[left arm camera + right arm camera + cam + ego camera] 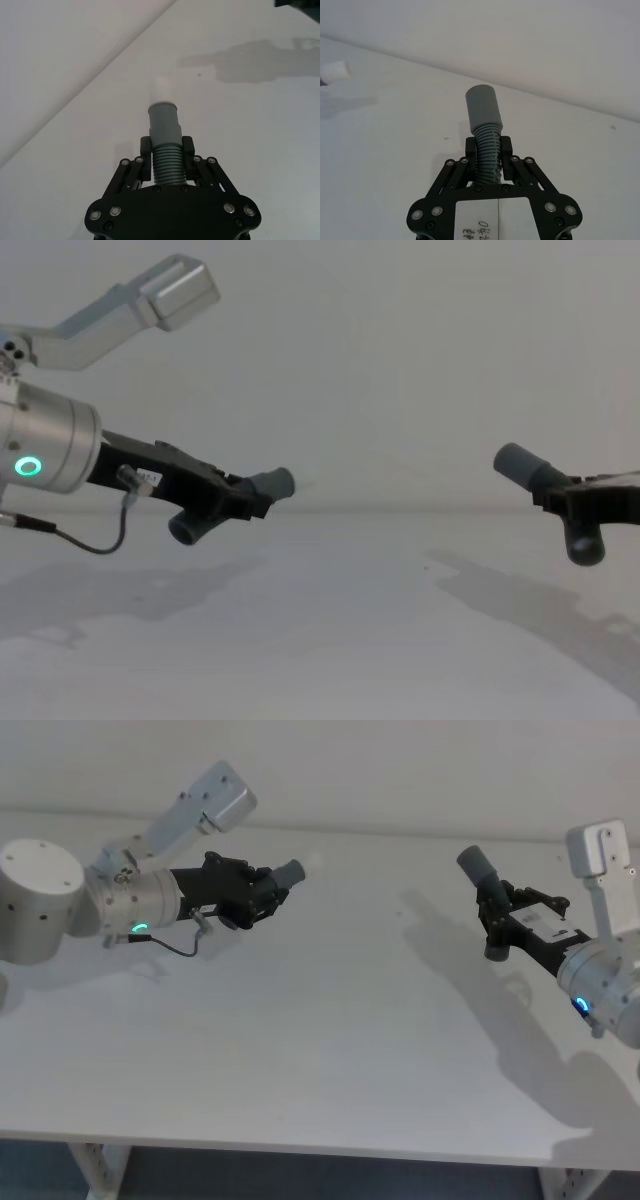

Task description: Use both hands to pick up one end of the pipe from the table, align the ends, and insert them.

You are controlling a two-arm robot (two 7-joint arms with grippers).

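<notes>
Both aloft: left gripper (166,150) clamps white-tipped pipe (164,120), right gripper (488,147) clamps plain pipe (482,107); label (485,220) handwriting unreadable.

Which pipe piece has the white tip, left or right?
The pipe piece in the left pincer: a narrow white spigot projects from its grey cuff. The right pincer holds the open-cuffed piece, plain grey at its end.

Readable text: none. White label (497,218) on back of right gripper (490,149): dark handwritten marks, cut off at edge, not legible. Small white label (148,477) on left gripper (248,502): too small to read.
</notes>
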